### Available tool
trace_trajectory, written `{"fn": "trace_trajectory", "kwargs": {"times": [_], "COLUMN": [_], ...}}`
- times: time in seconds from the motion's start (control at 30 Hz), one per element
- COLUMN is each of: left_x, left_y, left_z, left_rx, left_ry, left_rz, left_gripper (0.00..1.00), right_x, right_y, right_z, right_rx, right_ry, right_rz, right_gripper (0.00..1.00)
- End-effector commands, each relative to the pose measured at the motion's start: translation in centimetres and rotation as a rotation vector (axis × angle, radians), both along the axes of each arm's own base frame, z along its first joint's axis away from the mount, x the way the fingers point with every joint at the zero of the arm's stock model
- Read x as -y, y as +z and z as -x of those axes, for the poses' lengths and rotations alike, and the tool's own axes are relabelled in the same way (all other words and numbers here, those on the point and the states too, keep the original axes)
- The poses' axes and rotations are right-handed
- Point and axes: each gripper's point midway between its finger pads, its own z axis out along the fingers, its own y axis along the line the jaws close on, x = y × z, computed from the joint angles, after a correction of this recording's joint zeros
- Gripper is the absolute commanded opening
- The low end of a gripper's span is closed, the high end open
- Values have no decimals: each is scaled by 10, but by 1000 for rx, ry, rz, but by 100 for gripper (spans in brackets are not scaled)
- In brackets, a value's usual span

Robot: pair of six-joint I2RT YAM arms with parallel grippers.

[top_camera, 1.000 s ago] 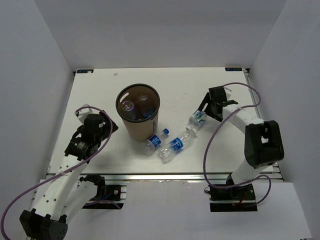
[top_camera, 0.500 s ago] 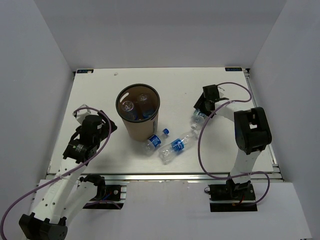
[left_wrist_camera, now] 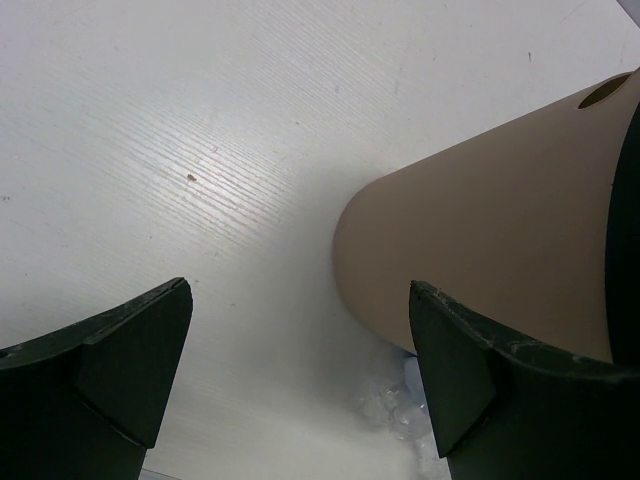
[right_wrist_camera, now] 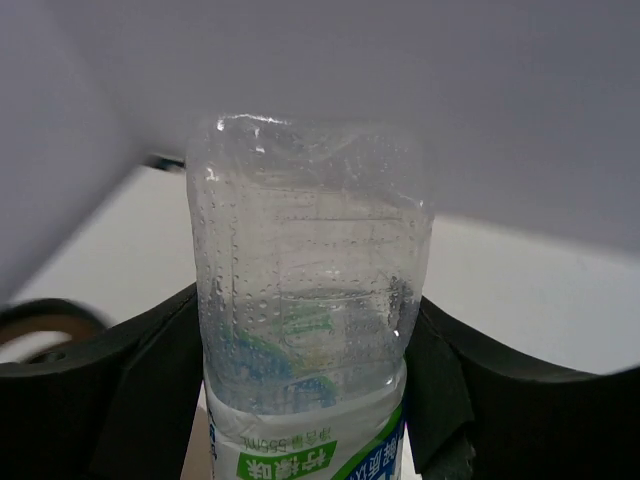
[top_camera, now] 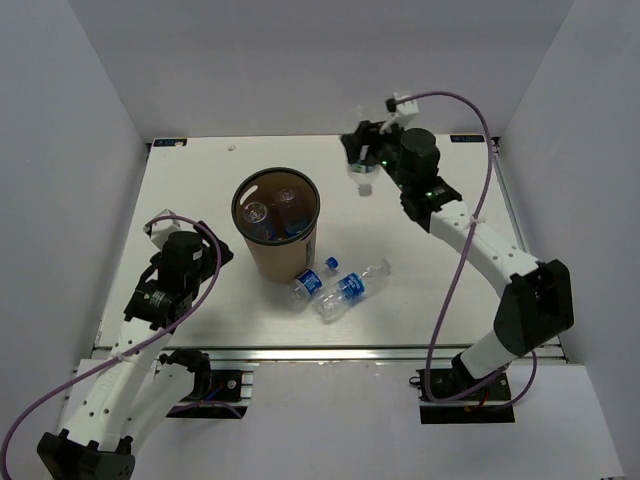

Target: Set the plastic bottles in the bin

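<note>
Your right pincer (right_wrist_camera: pixel 305 365) is clamped on a bottle (right_wrist_camera: pixel 305 270), bin (top_camera: pixel 281 262) off to its left and below. Your left pincer (left_wrist_camera: pixel 300 385) stands wide open, bin wall just ahead-right of it

Bin (top_camera: pixel 282 262) upright (bottles inside (top_camera: pixel 260 212)); two bottles (top_camera: pixel 348 290) beside; one bottle (right_wrist_camera: pixel 310 300) aloft.

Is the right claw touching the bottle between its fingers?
Touching. The right wrist view shows the right gripper with both fingers pressed against the sides of the clear bottle, with no gap.
</note>
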Motion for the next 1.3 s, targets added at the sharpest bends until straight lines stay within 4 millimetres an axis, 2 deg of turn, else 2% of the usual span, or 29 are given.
{"fn": "trace_trajectory", "kwargs": {"times": [0.0,0.03,0.07,0.1,0.13,0.23,0.27,0.33,0.37,0.4,0.43,0.47,0.57,0.63,0.87,0.9,0.97,1.0,1.1,1.13,1.17,1.2,1.23,1.27], "left_x": [-3,-3,-3,-3,-1,0,0,-2,-2,-2,-1,-2,-2,-2,0,-1,0,0,2,3,3,3,4,4], "left_y": [3,4,4,4,4,2,3,4,4,4,5,4,4,5,1,0,0,-1,-1,-1,-1,-3,-3,-4], "left_z": [2,2,2,1,1,1,2,2,3,3,3,4,5,4,3,3,4,4,4,3,4,4,4,4], "left_rx": [7,12,12,13,17,15,16,18,20,21,22,18,21,25,13,9,6,5,12,12,9,6,5,4], "left_ry": [13,13,11,10,5,-1,2,6,7,5,1,2,5,2,0,2,2,0,-11,-14,-16,-15,-16,-15], "left_rz": [-8,-5,-6,-3,1,5,7,4,5,5,6,5,8,8,9,9,9,9,17,18,18,20,22,23], "left_gripper": [98,98,98,98,98,98,98,98,98,98,98,98,98,98,98,98,98,98,98,98,98,98,98,98], "right_x": [-75,-96,-109,-119,-141,-179,-187,-202,-204,-206,-209,-210,-212,-209,-200,-194,-188,-179,-157,-150,-137,-119,-105,-74], "right_y": [130,141,157,162,153,146,143,122,122,109,106,104,96,102,136,144,140,151,151,148,124,118,101,64], "right_z": [60,74,85,89,91,96,100,109,114,117,120,121,126,130,137,140,142,149,159,158,145,139,134,120], "right_rx": [505,561,611,656,657,666,668,650,669,657,654,641,603,599,580,589,568,588,560,522,401,332,221,88], "right_ry": [293,347,397,421,466,544,561,593,596,604,611,612,648,655,657,646,637,627,589,563,477,392,313,136], "right_rz": [-23,-61,-81,-63,-60,-61,-62,-61,-74,-67,-65,-67,-52,-61,-43,-43,-33,-39,-29,-24,26,43,32,99], "right_gripper": [40,40,40,41,43,50,51,53,54,56,57,67,84,89,89,89,89,89,89,89,89,89,89,89]}}
